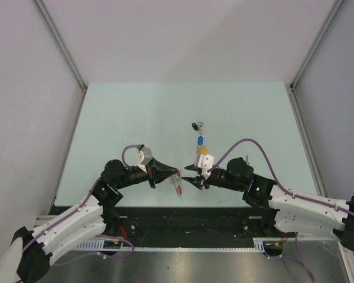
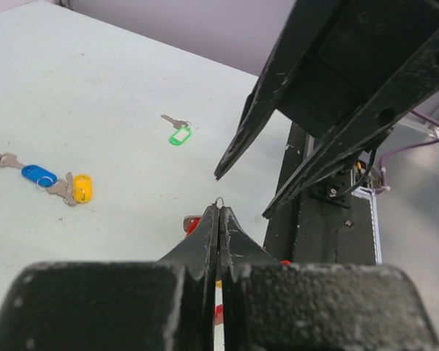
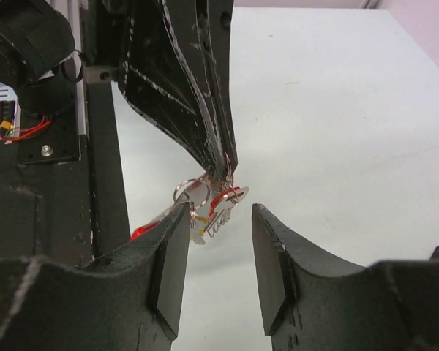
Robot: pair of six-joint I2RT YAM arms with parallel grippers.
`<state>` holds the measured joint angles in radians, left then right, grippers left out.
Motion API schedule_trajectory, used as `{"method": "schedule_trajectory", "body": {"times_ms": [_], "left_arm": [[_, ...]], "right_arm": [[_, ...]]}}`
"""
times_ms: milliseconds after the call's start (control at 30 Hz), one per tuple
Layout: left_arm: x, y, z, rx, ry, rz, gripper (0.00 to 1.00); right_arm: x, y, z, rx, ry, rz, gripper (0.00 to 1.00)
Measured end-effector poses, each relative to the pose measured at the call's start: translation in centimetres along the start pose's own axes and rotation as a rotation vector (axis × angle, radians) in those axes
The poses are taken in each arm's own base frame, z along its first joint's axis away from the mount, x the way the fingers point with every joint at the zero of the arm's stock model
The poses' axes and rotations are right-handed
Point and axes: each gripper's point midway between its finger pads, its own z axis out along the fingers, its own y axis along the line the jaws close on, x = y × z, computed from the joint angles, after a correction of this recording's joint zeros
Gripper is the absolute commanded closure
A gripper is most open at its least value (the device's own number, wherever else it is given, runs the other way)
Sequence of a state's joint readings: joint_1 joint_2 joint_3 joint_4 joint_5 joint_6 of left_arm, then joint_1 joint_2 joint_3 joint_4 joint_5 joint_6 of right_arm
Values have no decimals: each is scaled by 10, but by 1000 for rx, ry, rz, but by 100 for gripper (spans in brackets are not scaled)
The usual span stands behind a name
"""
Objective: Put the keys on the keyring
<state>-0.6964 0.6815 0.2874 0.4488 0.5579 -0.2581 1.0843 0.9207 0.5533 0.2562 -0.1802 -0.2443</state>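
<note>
We find the left gripper [image 3: 224,170] pinched shut on the keyring [image 3: 205,191], held above the table's [image 1: 135,118] near edge. One silvery key [image 3: 209,225] seems already attached. The right gripper [image 3: 221,216] stands beside it, jaws apart and empty. The yellow key [image 2: 80,188], blue key [image 2: 39,175], black key [image 1: 196,125] and green key [image 2: 179,135] lie loose on the table, outstanding.

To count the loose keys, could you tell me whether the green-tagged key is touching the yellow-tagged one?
No, the green-tagged key lies well apart from the yellow-tagged key.

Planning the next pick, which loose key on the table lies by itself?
The green-tagged key: it lies alone, while the blue-tagged key and yellow-tagged key lie close together.
</note>
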Motion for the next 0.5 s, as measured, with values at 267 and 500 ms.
{"method": "schedule_trajectory", "body": {"times_ms": [267,500], "left_arm": [[-3,-12,1,78,56,50,100],[10,-17,-1,115,113,39,100]], "right_arm": [[4,5,-1,-35,12,-14,57],[4,9,0,-62,11,-18,64]]}}
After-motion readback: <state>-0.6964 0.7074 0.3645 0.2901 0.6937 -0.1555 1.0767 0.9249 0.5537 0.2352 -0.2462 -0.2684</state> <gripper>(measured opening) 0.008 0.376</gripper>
